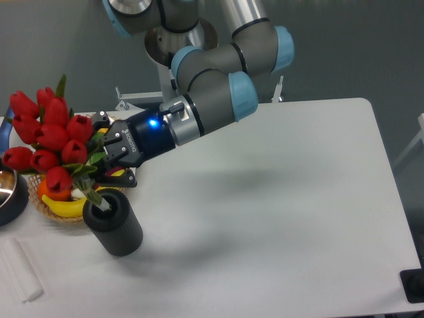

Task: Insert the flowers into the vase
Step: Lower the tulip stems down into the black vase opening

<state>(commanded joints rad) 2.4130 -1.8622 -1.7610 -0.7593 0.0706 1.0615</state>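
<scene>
The flowers, a bunch of red tulip buds with green leaves, hang tilted to the left above the vase. The gripper is shut on their green stems just under the buds. The stem ends reach down into the vase's round mouth at its left side. The vase is a dark matte cylinder standing at the table's front left, leaning slightly toward the left. The buds sit up and left of the vase mouth, over the basket.
A wicker basket with a banana, an orange and other produce stands right behind the vase. A dark pot with a blue handle is at the left edge. A white block lies at the front left. The white table extends right.
</scene>
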